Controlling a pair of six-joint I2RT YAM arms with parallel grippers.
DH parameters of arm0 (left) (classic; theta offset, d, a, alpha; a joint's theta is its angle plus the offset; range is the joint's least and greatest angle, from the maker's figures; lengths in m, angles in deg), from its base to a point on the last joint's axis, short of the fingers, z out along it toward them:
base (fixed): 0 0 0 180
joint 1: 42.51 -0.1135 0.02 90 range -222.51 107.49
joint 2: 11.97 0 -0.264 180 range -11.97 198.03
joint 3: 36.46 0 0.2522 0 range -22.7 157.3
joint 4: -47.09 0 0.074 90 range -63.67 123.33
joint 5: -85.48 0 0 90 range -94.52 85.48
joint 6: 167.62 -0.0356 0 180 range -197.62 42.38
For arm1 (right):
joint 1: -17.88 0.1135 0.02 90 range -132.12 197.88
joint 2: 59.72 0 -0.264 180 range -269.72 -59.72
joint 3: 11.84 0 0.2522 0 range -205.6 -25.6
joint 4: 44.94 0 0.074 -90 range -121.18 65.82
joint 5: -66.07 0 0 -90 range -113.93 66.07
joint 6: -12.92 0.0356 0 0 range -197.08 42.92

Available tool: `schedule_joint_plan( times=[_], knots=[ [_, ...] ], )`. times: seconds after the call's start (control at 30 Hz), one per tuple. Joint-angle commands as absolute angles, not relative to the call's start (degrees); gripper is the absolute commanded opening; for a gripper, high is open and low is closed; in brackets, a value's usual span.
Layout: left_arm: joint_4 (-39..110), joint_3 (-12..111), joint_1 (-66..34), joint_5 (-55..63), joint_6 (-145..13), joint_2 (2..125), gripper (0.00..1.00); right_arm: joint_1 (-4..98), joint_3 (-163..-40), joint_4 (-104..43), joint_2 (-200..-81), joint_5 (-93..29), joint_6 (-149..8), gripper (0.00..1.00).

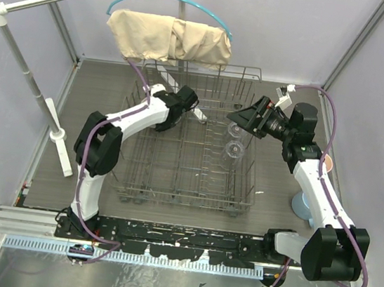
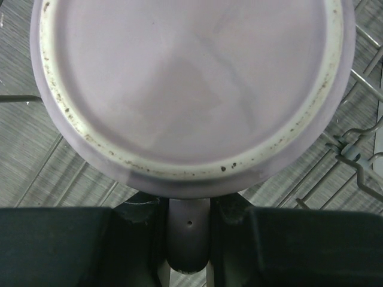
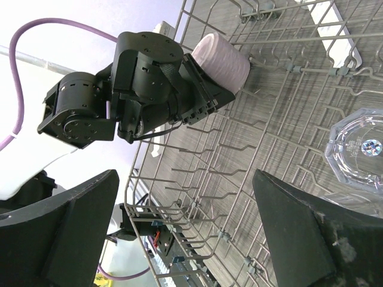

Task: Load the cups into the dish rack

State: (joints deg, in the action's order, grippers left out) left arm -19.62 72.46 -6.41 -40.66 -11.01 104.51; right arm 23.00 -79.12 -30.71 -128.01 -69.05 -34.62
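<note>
Two arms reach over the dish rack (image 1: 184, 199), which stands in the middle of the grey counter (image 1: 97, 85).

Far left: a white pole stand (image 1: 19, 68) rises from the counter, apart from the rack.

Left arm: the left claw (image 1: 190, 103) is inside the rack's left half, about midway front to back. It is closed on the mauve-pink mug (image 2: 191, 89), with the handle pinched between the two dark fingers (image 2: 78, 245). The mug's underside fills the left wrist view, its pale unglazed foot ring marked with dark specks. From the right wrist view the mug lies sideways above the tines, close to the rack's wire wall. Whether it touches the wires cannot be determined.

Rear centre: a beige cloth (image 1: 169, 38) hangs on a teal hanger behind the rack.

Rack, right half: two clear glass tumblers sit among the tines, one (image 1: 235, 129) behind the other (image 1: 234, 150). The right wrist view shows the faceted base of one of them turned towards the camera.

Right arm: the right claw (image 1: 243, 118) hangs above the tumblers. Its fingers are spread wide, holding nothing and touching nothing.

Right of the rack: the peach-orange mug (image 1: 328, 163) shows only as a sliver beside the right arm. The light blue mug (image 1: 302, 204) stands on the counter nearer the front, outside the rack.
</note>
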Motion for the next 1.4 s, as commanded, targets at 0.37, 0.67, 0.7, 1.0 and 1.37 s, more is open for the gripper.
schedule_joint_plan(
  times=[0.37,0.67,0.7,1.0,1.37],
  knots=[
    [-20.3,69.3,-6.4,-41.3,-7.9,104.3,0.35,22.8,-80.8,-33.3,-128.9,-70.2,-34.4,1.00],
    [-19.0,68.9,-5.8,-41.8,-9.3,102.8,0.62,22.7,-80.9,-33.2,-128.8,-70.2,-34.3,1.00],
    [-18.9,69.0,-5.7,-41.9,-9.5,102.6,0.65,22.8,-80.7,-33.3,-128.8,-70.2,-34.3,1.00],
    [-18.7,70.8,-4.7,-43.6,-12.4,99.2,0.76,22.8,-81.4,-32.7,-128.9,-70.3,-34.4,1.00],
    [-16.9,69.3,-4.4,-43.8,-16.8,90.4,0.81,22.8,-86.2,-22.5,-129.4,-65.0,-40.7,1.00]
  ],
)
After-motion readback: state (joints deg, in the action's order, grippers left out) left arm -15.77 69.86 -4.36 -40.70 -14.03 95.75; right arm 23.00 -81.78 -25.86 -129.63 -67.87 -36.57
